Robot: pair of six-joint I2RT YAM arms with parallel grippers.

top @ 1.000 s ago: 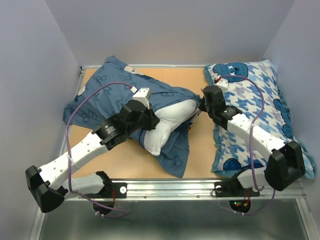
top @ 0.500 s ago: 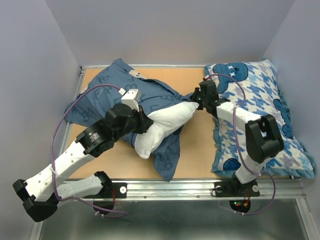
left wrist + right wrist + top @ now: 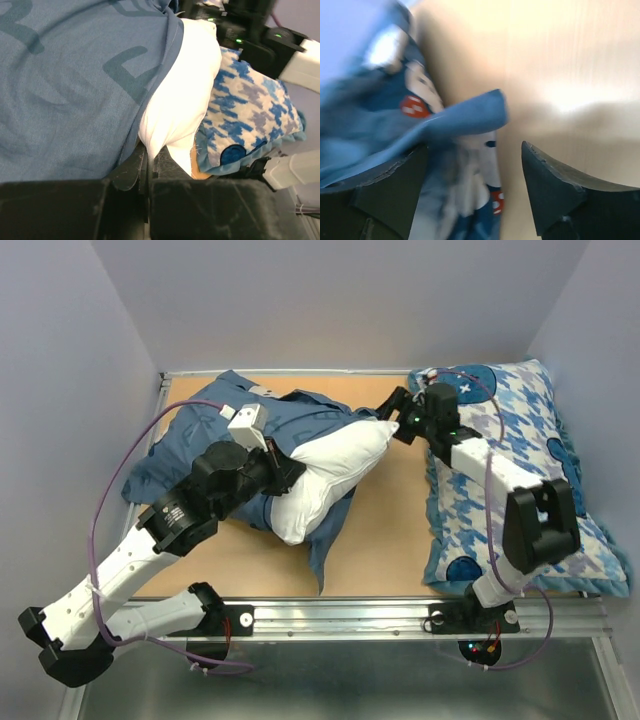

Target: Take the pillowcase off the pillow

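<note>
The white pillow (image 3: 335, 470) lies slanted at mid-table, its right half bare. The slate-blue pillowcase (image 3: 195, 445) is bunched over its left end and trails under it toward the front. My left gripper (image 3: 287, 468) is shut on a fold of the pillow (image 3: 180, 95), white cloth pinched between the jaws, with the pillowcase (image 3: 70, 75) beside them. My right gripper (image 3: 397, 410) stands open just past the pillow's far tip. In its wrist view the right gripper (image 3: 475, 170) holds nothing; blurred blue-and-white cloth (image 3: 455, 120) lies by the left finger, and I cannot tell which cloth.
A blue-and-white houndstooth pillow (image 3: 520, 470) fills the table's right side under the right arm, and shows as the houndstooth pillow (image 3: 245, 110) in the left wrist view. Bare wooden table (image 3: 390, 530) lies between the two pillows. Grey walls enclose the back and sides.
My right gripper has opened and moved left and slightly back. The left arm has swung left and back, and the pillowcase has slid left, baring more white pillow.
</note>
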